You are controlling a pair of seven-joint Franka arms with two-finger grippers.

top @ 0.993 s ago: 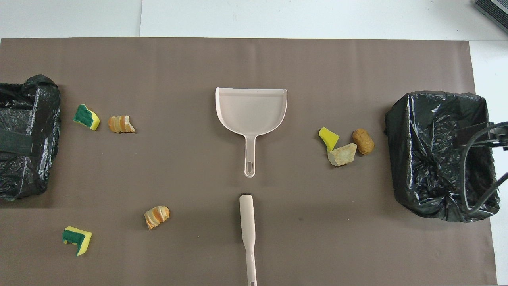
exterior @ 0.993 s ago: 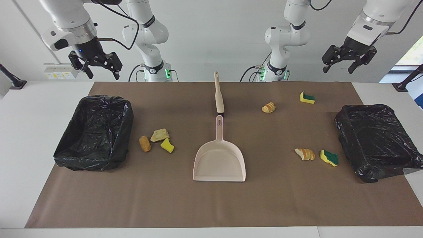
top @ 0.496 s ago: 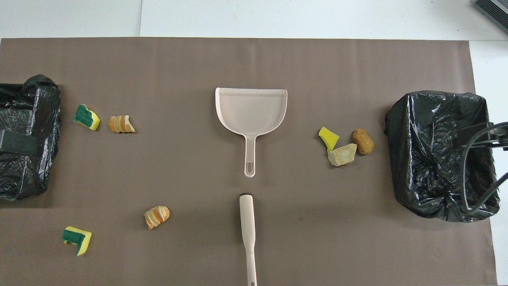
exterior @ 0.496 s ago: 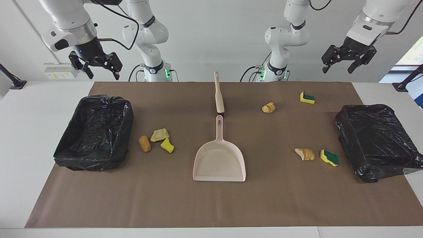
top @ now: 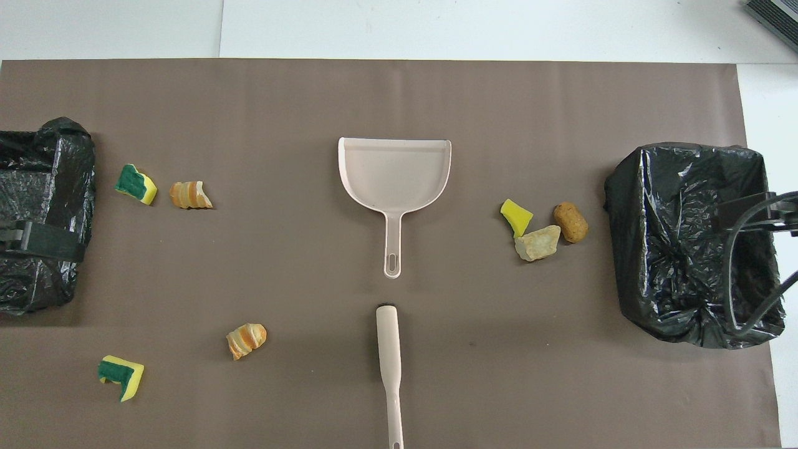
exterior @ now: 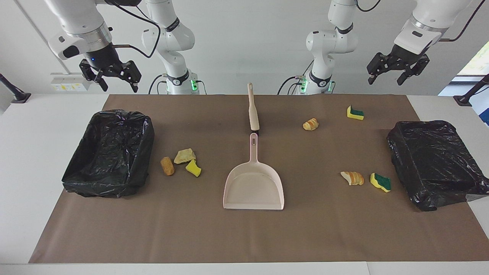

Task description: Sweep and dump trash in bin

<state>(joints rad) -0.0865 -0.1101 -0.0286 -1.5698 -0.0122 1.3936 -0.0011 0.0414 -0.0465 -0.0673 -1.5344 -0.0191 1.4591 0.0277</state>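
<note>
The pink dustpan (exterior: 253, 187) (top: 394, 171) lies flat mid-mat, its handle pointing at the robots. A pink brush handle (exterior: 253, 110) (top: 388, 362) lies in line with it, nearer to the robots. Trash is scattered: a yellow sponge chunk (exterior: 193, 168), beige lump (exterior: 185, 156) and brown piece (exterior: 167, 166) beside one bin (exterior: 110, 152). Two bread pieces (exterior: 310, 124) (exterior: 352, 178) and two green-yellow sponges (exterior: 355, 112) (exterior: 380, 181) lie toward the other bin (exterior: 435, 160). My left gripper (exterior: 384, 81) and right gripper (exterior: 119, 86) hang high, open and empty.
Both bins are trays lined with black bags, one at each end of the brown mat (top: 399, 93). White tabletop (exterior: 38, 160) surrounds the mat. A cable (top: 748, 218) from the right arm hangs over the bin at that arm's end.
The left gripper has drifted slightly toward the table's middle; a dark part of it now reaches farther over its bin in the overhead view. The right gripper has barely moved.
</note>
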